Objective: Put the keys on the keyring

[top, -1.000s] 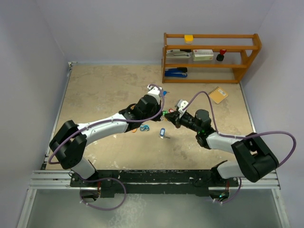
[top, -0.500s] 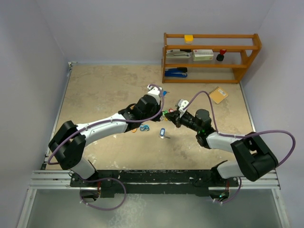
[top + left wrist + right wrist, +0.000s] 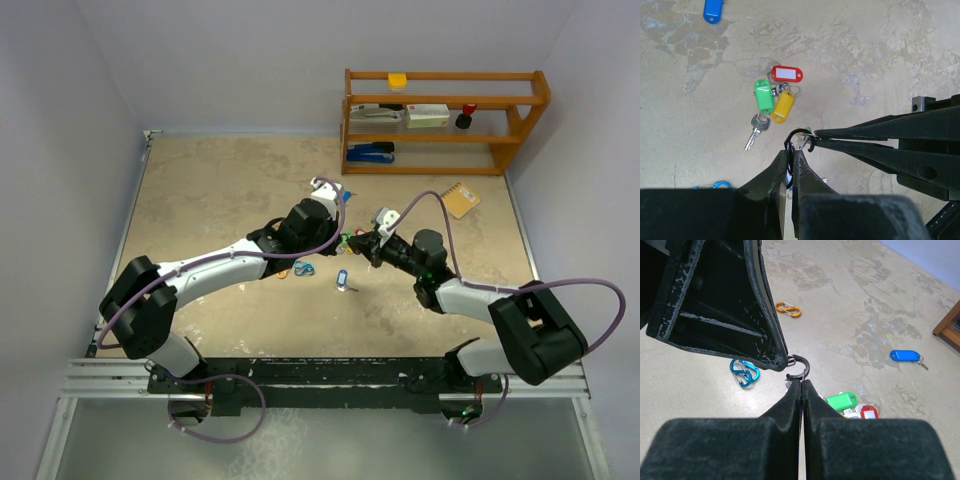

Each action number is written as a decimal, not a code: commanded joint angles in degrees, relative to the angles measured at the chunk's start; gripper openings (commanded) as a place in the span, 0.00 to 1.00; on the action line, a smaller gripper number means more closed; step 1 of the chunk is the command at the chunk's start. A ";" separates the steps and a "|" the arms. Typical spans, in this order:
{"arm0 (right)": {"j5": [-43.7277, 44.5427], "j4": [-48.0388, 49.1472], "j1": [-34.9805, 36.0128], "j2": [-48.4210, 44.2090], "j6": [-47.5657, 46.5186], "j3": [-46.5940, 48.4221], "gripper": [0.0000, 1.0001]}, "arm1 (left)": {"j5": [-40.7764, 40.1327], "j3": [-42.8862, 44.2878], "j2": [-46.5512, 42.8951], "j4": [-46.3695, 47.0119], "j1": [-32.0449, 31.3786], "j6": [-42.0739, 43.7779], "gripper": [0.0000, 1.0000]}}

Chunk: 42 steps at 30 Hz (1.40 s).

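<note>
Mid-bench, above the surface: left pincer point(image 3: 790, 159) closed on the black keyring point(image 3: 806, 365), right pincer point(image 3: 816, 136) closed on the same ring from the opposite side. A small pale bit hangs at the ring; too small to name.

Red-, green- and yellow-tagged keys point(image 3: 776, 95) lie bunched on the bench point(image 3: 880, 60) just beside the ring. Blue-tagged key point(image 3: 904, 356) lies apart, nearer the arm bases.

Step, as judged: steadying or prying the ring for threading. Next move calls for one pincer to hold the ring while the other releases and fetches a key.
</note>
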 commanded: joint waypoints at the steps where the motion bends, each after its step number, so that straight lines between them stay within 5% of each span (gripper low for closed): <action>1: 2.61 2.30 -1.01 -1.68 -1.47 0.23 0.00 | 0.54 1.22 -2.64 -0.22 -0.31 1.34 0.00; 6: 3.14 2.34 -1.10 -1.99 -1.50 0.09 0.00 | 0.39 1.30 -2.79 -0.45 -0.31 1.28 0.00; 9: 3.40 2.39 -1.10 -2.18 -1.58 -0.07 0.00 | 0.53 1.31 -2.96 -0.50 -0.31 1.40 0.28; 15: 3.32 2.25 -1.19 -2.27 -1.53 -0.08 0.00 | 0.03 1.13 -3.06 -0.31 -0.27 1.24 0.52; 33: 12.81 -8.23 -1.92 -4.37 1.33 5.20 0.00 | -29.34 -5.66 -17.30 -2.55 1.54 -8.71 0.90; 42: 25.87 -10.90 -3.95 -2.02 5.04 9.17 0.00 | -31.97 -6.52 -19.38 -4.03 2.59 -9.52 0.91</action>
